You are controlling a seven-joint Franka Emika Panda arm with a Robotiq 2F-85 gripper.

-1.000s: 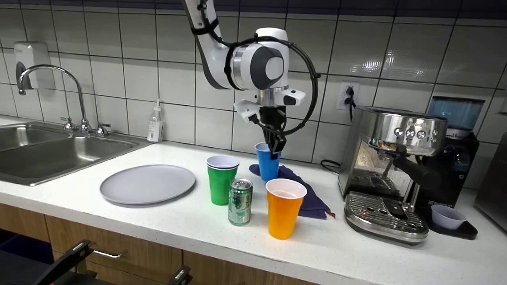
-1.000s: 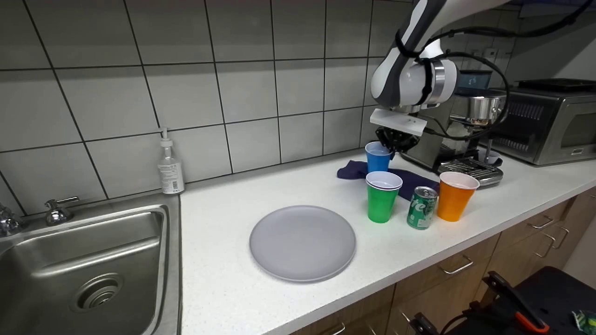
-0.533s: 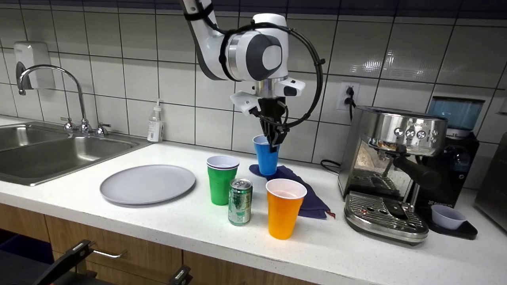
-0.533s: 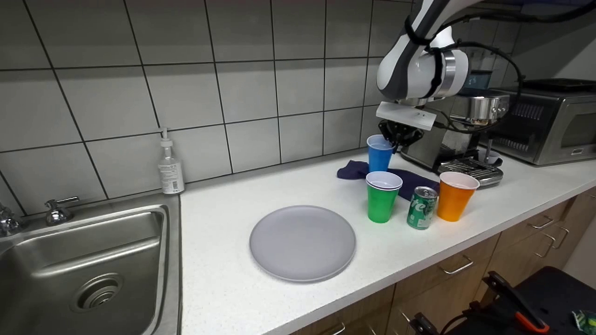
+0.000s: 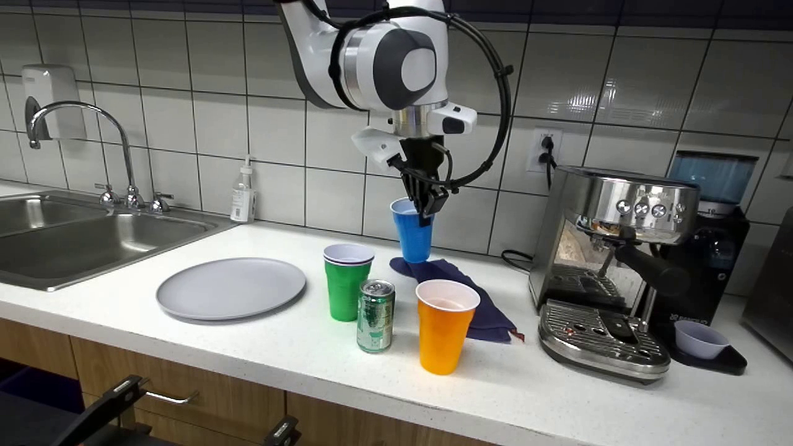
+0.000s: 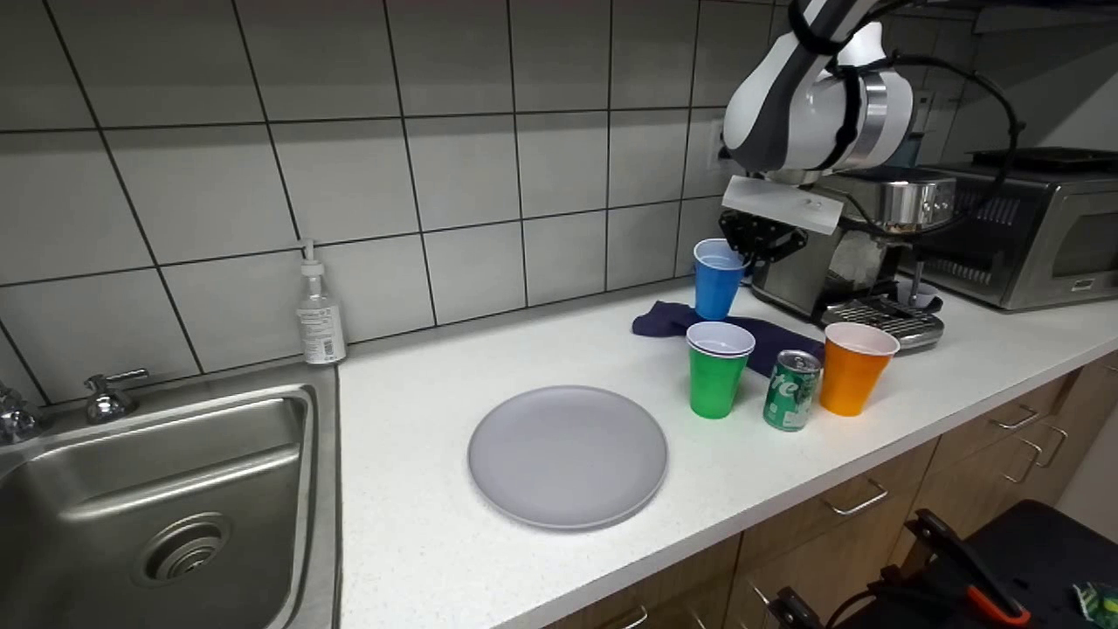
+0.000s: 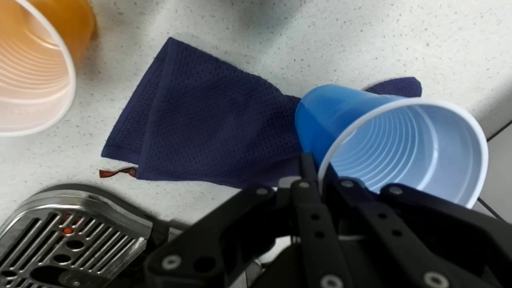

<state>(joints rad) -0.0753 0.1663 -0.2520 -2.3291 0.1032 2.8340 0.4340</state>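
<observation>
My gripper (image 5: 426, 217) is shut on the rim of a blue cup (image 5: 414, 238), with one finger inside and one outside. The gripper (image 7: 319, 166) and the blue cup (image 7: 336, 108) show the same pinch in the wrist view. The cup hangs slightly tilted, mouth up, a little above a dark purple cloth (image 5: 483, 310). In both exterior views a green cup (image 6: 716, 384) with a doubled pale rim, a green can (image 6: 790, 393) and an orange cup (image 6: 852, 380) stand upright in front of the cloth. The orange cup (image 7: 76, 24) is partly cut off in the wrist view.
A grey plate (image 5: 232, 288) lies on the white counter, left of the cups. A steel sink (image 6: 314, 489) and a pump bottle (image 6: 320, 323) are further left. An espresso machine (image 5: 619, 204) and a grinder (image 5: 712, 241) stand right. The tiled wall (image 5: 279, 192) is close behind.
My gripper has risen with the blue cup in it, lifting the cup off the cloth and moving it slightly away from the wall. The other objects have not moved.
</observation>
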